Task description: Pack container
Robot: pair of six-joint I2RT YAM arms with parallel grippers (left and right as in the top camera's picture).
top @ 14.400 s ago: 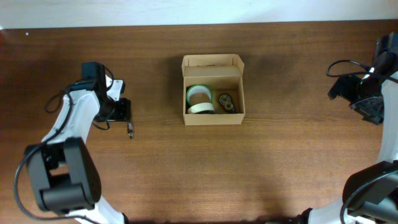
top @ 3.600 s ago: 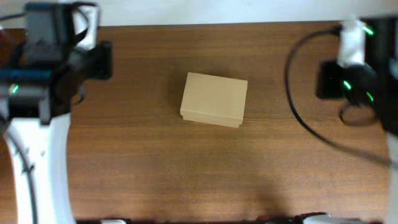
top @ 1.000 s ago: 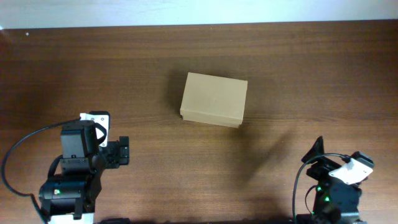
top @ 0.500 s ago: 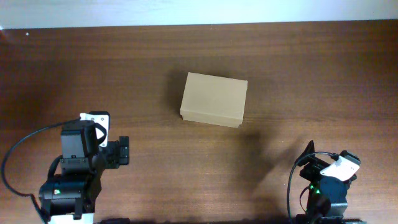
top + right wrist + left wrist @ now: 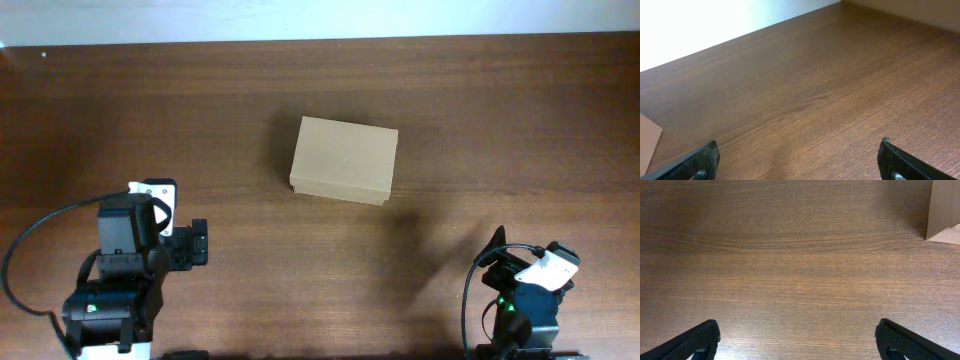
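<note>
The container (image 5: pixel 343 159), a small tan cardboard box, sits in the middle of the table with its flap lid shut, so its contents are hidden. A corner of it shows at the top right of the left wrist view (image 5: pixel 945 210) and at the lower left edge of the right wrist view (image 5: pixel 647 142). My left gripper (image 5: pixel 799 342) is open and empty over bare wood near the front left, well short of the box. My right gripper (image 5: pixel 799 162) is open and empty near the front right, also apart from the box.
The brown wooden table (image 5: pixel 480 110) runs to a white wall along its back edge. The left arm's base (image 5: pixel 120 280) stands at the front left and the right arm's base (image 5: pixel 525 300) at the front right.
Long before, the box stood open with tape rolls inside; its lid is now shut. Over the last half second the right arm stayed still. The left arm has moved up and opened wider since the box stood open.
</note>
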